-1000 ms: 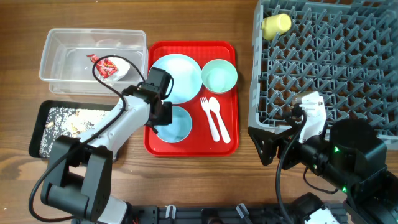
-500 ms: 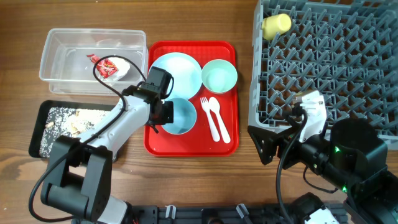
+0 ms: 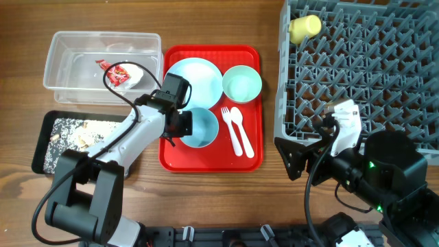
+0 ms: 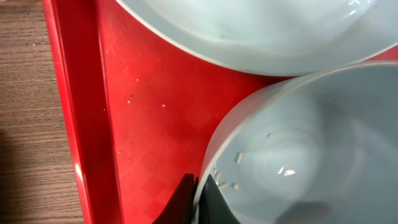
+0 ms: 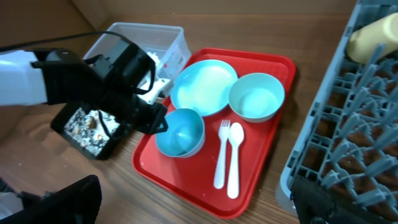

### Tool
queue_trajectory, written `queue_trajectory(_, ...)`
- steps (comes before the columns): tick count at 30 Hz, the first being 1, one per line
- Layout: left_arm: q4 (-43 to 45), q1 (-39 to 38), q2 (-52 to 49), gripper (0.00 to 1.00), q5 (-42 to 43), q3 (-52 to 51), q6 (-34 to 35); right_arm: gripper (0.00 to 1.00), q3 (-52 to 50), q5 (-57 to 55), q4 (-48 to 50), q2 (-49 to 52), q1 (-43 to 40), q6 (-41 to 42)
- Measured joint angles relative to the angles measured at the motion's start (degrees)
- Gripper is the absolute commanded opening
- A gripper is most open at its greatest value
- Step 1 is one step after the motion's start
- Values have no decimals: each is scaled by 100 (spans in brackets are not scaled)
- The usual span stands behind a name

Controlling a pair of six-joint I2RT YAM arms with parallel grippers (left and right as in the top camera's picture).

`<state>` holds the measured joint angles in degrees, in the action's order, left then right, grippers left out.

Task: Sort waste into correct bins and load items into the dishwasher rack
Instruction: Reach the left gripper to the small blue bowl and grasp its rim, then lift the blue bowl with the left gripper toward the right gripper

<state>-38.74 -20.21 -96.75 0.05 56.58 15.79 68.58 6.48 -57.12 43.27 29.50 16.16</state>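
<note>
Left wrist view shows the left gripper [image 4: 199, 194] pinched shut on the left rim of the bowl [image 4: 298, 162], near side of the red tray [image 4: 149, 118]; lift it level, as seeming crumbs [image 4: 238, 158] lie inside.

Bowl [image 3: 200, 127] and plate [image 3: 195, 79] are pale blue, tray [image 3: 206, 163] red, cup [image 3: 304, 27] yellow, rack [image 3: 384, 62] grey.

White arms [image 3: 127, 140], black joints, black left pincer [image 3: 178, 130], looping cables.

Place: we take it for a robot lab bench.
Signs: two arms [image 3: 127, 140], wooden table [image 3: 226, 20], dish rack [image 3: 384, 62].
</note>
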Motion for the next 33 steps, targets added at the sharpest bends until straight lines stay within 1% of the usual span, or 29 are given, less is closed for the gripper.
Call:
queue_trajectory(9, -2, 0, 146, 4, 225, -7, 2, 100, 0, -350, -229, 131, 0, 0)
queue_trajectory(16, 31, 0, 1115, 4, 422, -17, 0, 100, 0, -262, -249, 708, 0, 2)
queue_trajectory(20, 184, 0, 1749, 4, 732, -17, 0, 100, 0, -68, -212, 1248, 0, -2)
queue_trajectory(26, 260, 0, 2387, 4, 1198, -17, 2, 100, 0, 780, 509, 2087, 0, -374)
queue_trajectory(33, 343, 0, 2597, 4, 1891, -17, 0, 100, 0, 1827, 1414, 2682, 0, -837)
